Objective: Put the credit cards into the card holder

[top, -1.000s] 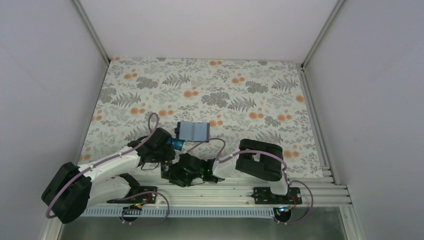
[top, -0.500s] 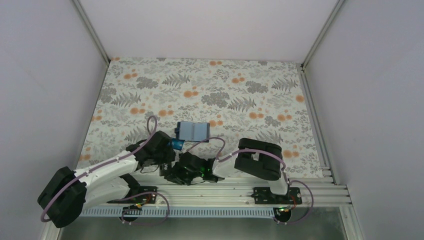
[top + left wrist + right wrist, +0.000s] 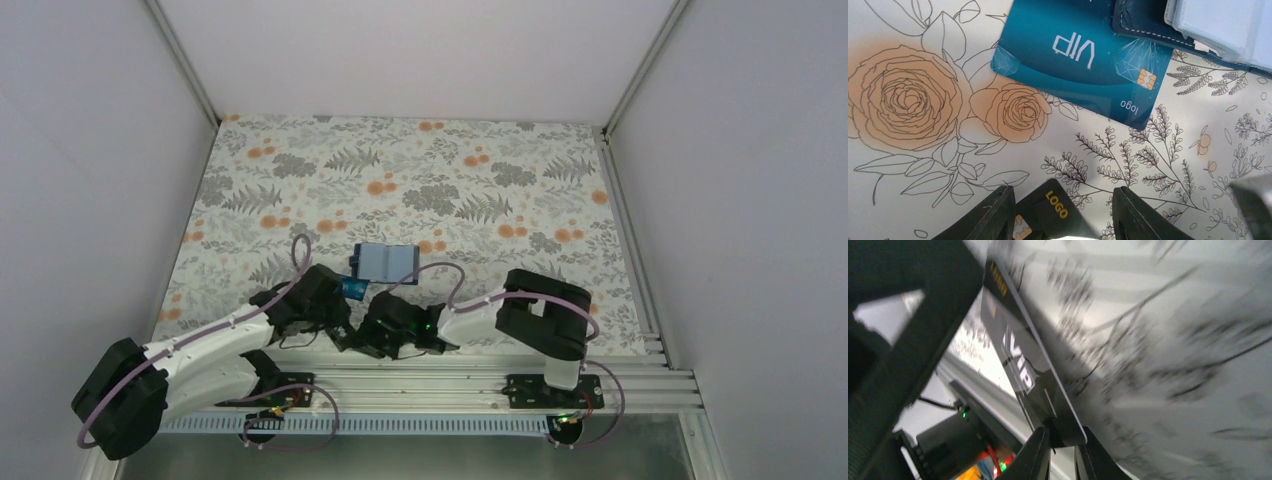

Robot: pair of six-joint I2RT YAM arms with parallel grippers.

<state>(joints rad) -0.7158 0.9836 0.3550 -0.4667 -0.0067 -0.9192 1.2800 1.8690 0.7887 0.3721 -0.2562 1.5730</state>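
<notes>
We note the right gripper [image 3: 1064, 456] clamped on one short end of a thin black rectangular credit card [image 3: 1020, 357] with gold and white lettering. The card's long axis runs away from the fingers, and the view is blurred. The left gripper [image 3: 1063, 195] stands parted, pinching nothing. A black card end shows between its fingers, with bare floral-print worktop [image 3: 480, 170] beside it. The dark navy folding card holder [image 3: 385, 262] lies open just beyond both grippers, toward the far edge, touching the flat teal-blue VIP card [image 3: 1073, 60]. We judge the next move is the left gripper's: closing on the black card's end.
</notes>
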